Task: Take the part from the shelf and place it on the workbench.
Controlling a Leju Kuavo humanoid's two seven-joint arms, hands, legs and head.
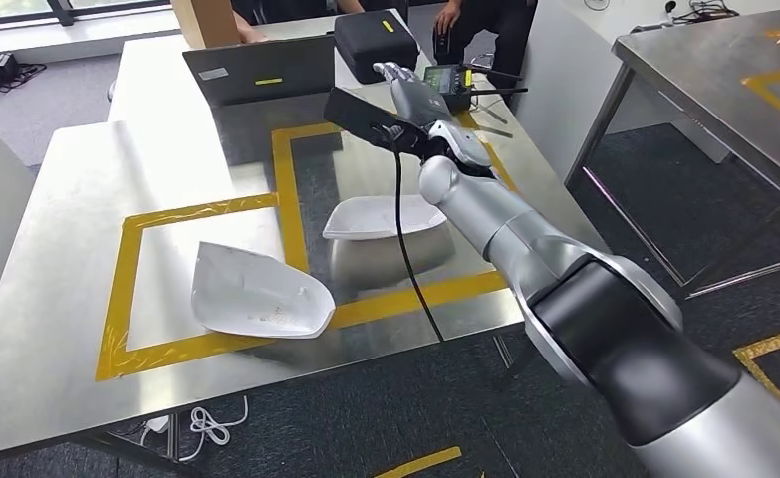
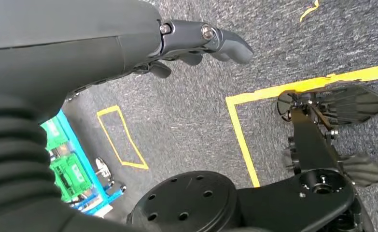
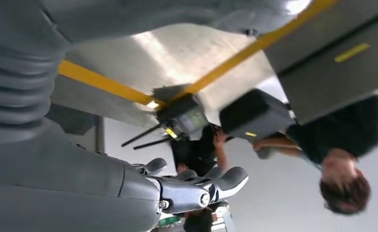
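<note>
Right arm: silver tube with a black elbox joint, reaching forward and up across the workbench [image 1: 57, 249] from the lower right of the head view. The right hand [image 1: 412, 100] is hanging above the far part of the bench, palm tilted toward the bench, fingers spread and holding nothing; the right wrist view is showing the grey thumb and darker fingers [image 3: 225, 180] apart with only air between them. A black cable [image 1: 402, 229] is trailing down from the wrist across the bench.

Left hand [image 2: 196, 43]: hanging low over grey carpet with yellow tape lines, fingers slightly curled and apart, gripping nothing.

Parts: two white moulded shells, smooth and glossy with rounded edges. The near one [image 1: 256, 292] is lying inside the left yellow-taped rectangle, broad and scoop-shaped, tapering to one side. The far one [image 1: 384, 216] is sitting in the adjoining taped rectangle, a shallow dish shape mirrored in the metal below it, just beneath the right forearm and apart from the hand.

Workbench: brushed steel, reflective, marked with yellow tape [image 1: 288, 199] in two joined rectangles.

Other items: a grey laptop [image 1: 261, 70] with a yellow sticker, a black zip case [image 1: 376, 45], and a small green-faced device with antennas [image 1: 455, 85] are standing at the far end. A person in dark clothing [image 1: 485, 25] is sitting beyond them. A second steel table [image 1: 704, 70] is standing to the right.
</note>
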